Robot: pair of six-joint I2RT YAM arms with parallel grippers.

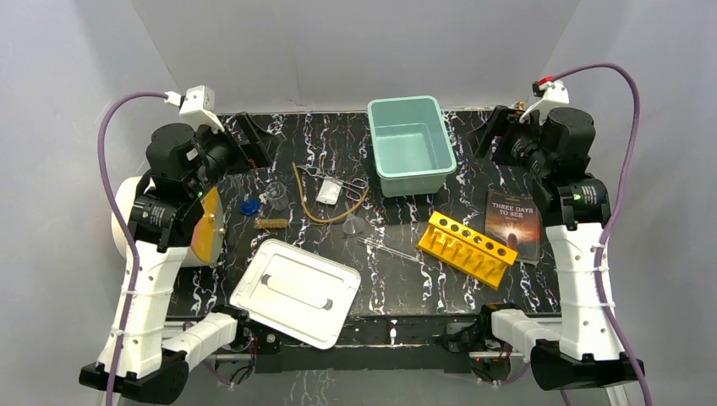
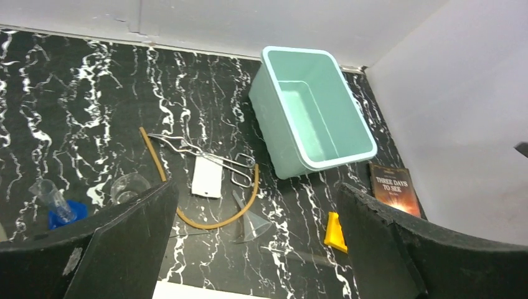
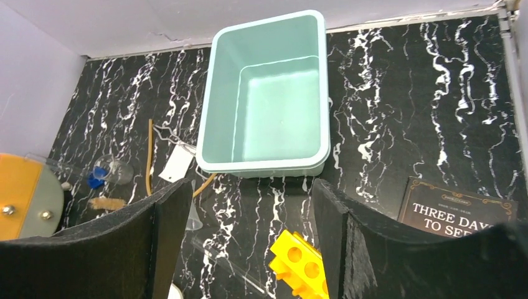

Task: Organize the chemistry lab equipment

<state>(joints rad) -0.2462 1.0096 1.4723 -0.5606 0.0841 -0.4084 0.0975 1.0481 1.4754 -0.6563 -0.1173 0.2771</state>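
1. The left gripper (image 2: 255, 249) sits closest under its wrist camera. Its dark fingers are spread wide with nothing between them, and it hangs above the table's left half.
2. The right gripper (image 3: 246, 249) is less widely open and holds nothing. It is raised over the right half.
3. A white lid (image 1: 296, 292) lies at the near edge, with one corner overhanging the table (image 1: 406, 288).
4. The left-centre cluster holds the blue cap (image 1: 249, 206), clear beaker (image 1: 275, 199) and cork-brown stick (image 1: 271, 223). There too, the tan rubber tube (image 1: 309, 207) curves around the small white-filled bag (image 1: 329, 194) and metal scissors (image 1: 342, 179).
5. The clear funnel (image 1: 355, 226) and thin glass rod (image 1: 389, 248) lie between that cluster and the yellow holed rack (image 1: 469, 248). The rack sits just beside a book (image 1: 513, 224).
6. The teal bin (image 1: 406, 101) stands at the far edge, centre. Bare marbled surface shows on both its sides, and also between lid and rack.
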